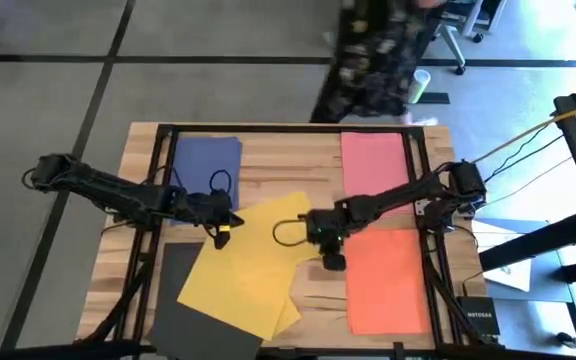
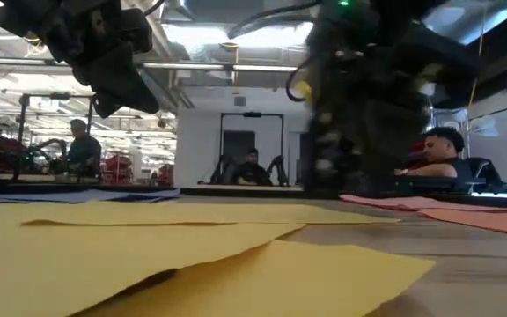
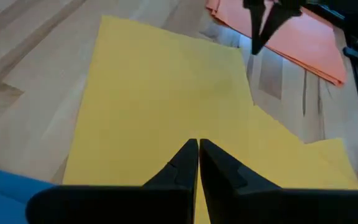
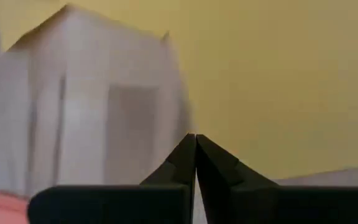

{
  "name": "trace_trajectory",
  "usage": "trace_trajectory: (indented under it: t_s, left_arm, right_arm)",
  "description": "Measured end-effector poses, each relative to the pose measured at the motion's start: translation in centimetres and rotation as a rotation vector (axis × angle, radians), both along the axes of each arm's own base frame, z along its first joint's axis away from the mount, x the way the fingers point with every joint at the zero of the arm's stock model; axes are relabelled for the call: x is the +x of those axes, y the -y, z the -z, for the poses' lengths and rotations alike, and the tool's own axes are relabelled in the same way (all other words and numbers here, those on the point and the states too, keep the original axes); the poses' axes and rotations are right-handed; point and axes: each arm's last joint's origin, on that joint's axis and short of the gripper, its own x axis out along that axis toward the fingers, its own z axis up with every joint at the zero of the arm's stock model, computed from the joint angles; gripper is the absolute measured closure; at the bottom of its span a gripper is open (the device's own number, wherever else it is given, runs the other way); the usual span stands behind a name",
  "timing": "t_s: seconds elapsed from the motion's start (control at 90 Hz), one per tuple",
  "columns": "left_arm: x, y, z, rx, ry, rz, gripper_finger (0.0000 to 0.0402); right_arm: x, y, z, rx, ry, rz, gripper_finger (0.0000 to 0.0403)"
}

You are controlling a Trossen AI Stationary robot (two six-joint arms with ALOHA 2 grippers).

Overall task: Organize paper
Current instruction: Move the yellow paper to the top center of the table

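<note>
Three yellow sheets [image 1: 253, 265] of paper lie overlapped and askew in the middle of the table. A blue sheet [image 1: 208, 160] lies at the far left, a pink one [image 1: 373, 160] at the far right, an orange one [image 1: 386, 280] at the near right and a dark grey one [image 1: 183, 300] at the near left, partly under the yellow. My left gripper [image 1: 223, 232] is shut and raised over the yellow paper's left corner [image 3: 160, 93]. My right gripper [image 1: 330, 255] is shut, low by the yellow paper's right edge [image 4: 278, 74]. My right gripper points its shut fingers down at the table beside the yellow paper's right edge [image 4: 204, 93]. Whether the tips touch the paper or the wood, I cannot tell.
The table's dark frame rails [image 1: 153, 200] run along its left and right sides. Bare wood [image 1: 288, 165] shows between the blue and pink sheets. People sit in the room beyond the far edge [image 2: 253, 167].
</note>
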Motion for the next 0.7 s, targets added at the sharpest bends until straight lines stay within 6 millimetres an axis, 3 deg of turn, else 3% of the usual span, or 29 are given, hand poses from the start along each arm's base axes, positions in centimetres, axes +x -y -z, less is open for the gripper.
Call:
trace_trajectory:
  t_s: [0.1, 0.256, 0.7]
  left_arm:
    - [0.0, 0.0, 0.0, -0.006, -0.002, 0.007, 0.0402]
    - [0.0, 0.0, 0.2, -0.003, -0.013, 0.010, 0.0402]
    - [1.5, 0.4, 3.4, -0.024, -0.169, 0.032, 0.0402]
  right_arm:
    - [-1.2, 0.2, 1.7, -0.025, -0.035, 0.044, 0.0403]
    - [-1.7, 1.6, 2.5, -0.017, -0.037, 0.123, 0.0403]
    - [-1.9, 7.1, 2.8, -0.055, -0.042, 0.229, 0.0402]
